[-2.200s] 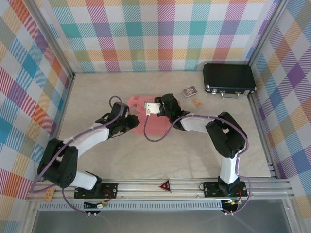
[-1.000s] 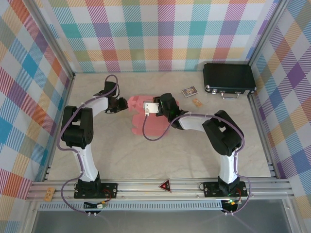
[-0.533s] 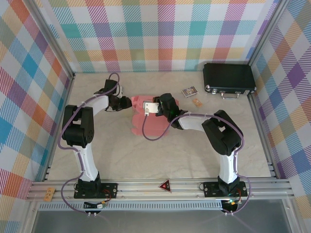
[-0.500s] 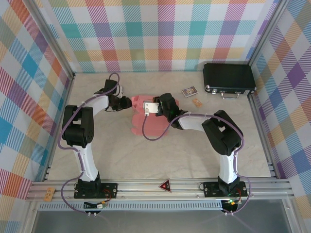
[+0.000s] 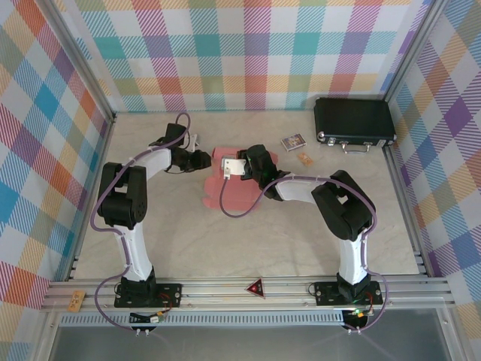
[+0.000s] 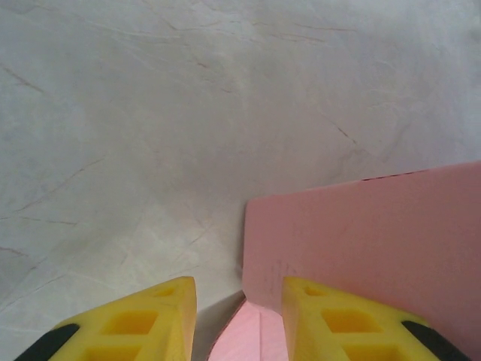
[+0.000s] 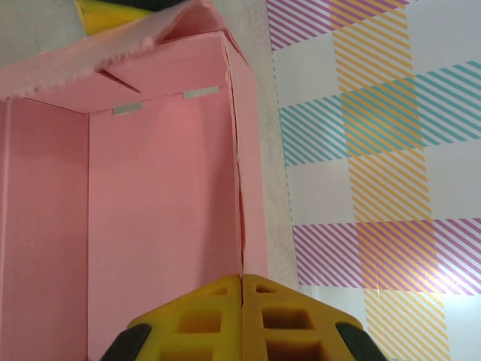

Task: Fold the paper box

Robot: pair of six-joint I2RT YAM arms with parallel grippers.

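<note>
Near the middle of the pale stone-look tabletop (image 5: 301, 226), a bit toward the far side: a salmon-pink thin cardboard paper box (image 5: 233, 192). Lies there half made, with some walls up and the top open. Shows in the right wrist view as a flat pink floor (image 7: 165, 210) with walls standing around it and a rough-edged flap leaning over the top.

At the box's far left corner: the left gripper (image 5: 203, 159). Reaches in from the left side. Has its yellow fingers apart (image 6: 237, 289), clamped on nothing. Meets a pink flap (image 6: 376, 241) there, with the flap's corner just beside the inner side of one finger and bare tabletop past it.

On the far right part of the box: the right gripper (image 5: 224, 171). Has its yellow fingers (image 7: 203, 301) pressed together (image 7: 242, 280), pinching the thin side wall, which runs straight into the line between them.

Far right on the tabletop, well apart from the box: a black hard case with a handle (image 5: 353, 122). Between the case and the box: two small picture cards (image 5: 293, 141).
</note>
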